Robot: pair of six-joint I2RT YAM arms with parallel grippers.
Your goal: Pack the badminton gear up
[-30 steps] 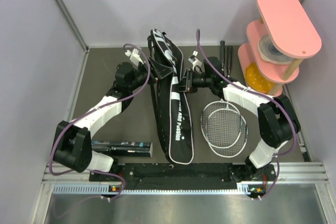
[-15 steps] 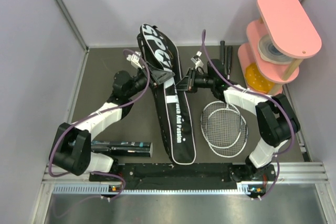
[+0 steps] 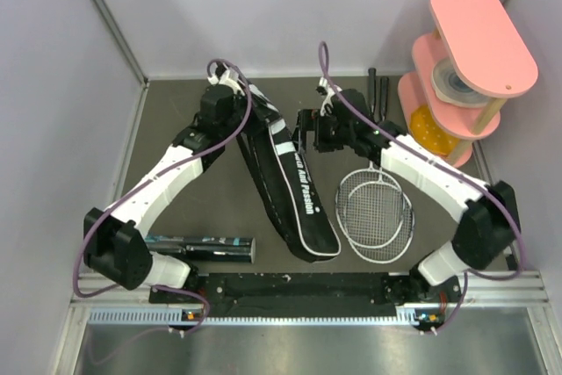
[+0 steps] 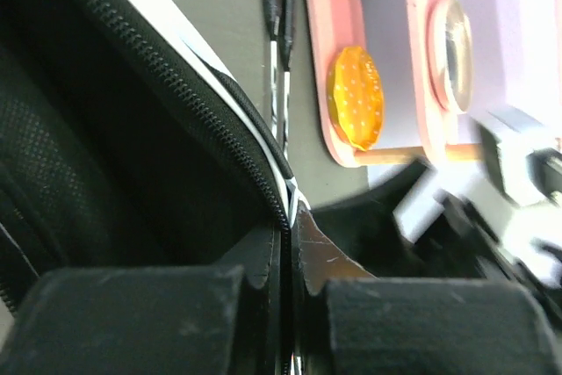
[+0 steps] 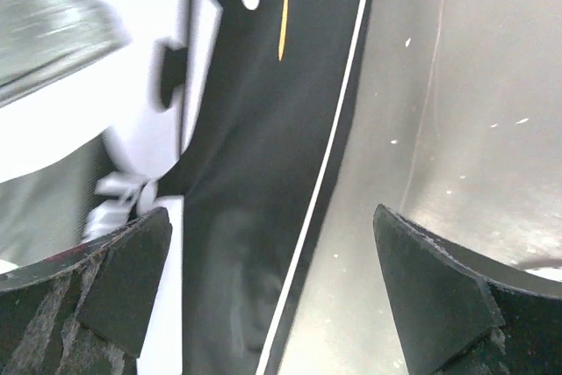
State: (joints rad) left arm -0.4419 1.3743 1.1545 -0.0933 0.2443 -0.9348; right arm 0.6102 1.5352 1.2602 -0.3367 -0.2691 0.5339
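Top view: bag-opening step, I'd say. SPORT bag (image 3: 294, 186) is held up diagonally between the arms, rackets (image 3: 376, 212) just to its right, tube (image 3: 204, 248) at near left.
Left wrist: left gripper (image 4: 288, 256) pinches the bag's zipper edge; the top view hides that.
Right wrist: right gripper (image 5: 272, 292) is spread above the bag, empty.
Next: lift the mouth open for the rackets.

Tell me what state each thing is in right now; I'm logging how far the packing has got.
bag: upper end held up, lower end on the table, zip apparently open at the gripped edge.
left jaws: shut on the bag's zip edge.
right jaws: open above the bag, holding nothing.
rackets: out of the bag, flat on the table, heads overlapping.
tube: lying on its side by the left arm's base.
stand: upright.
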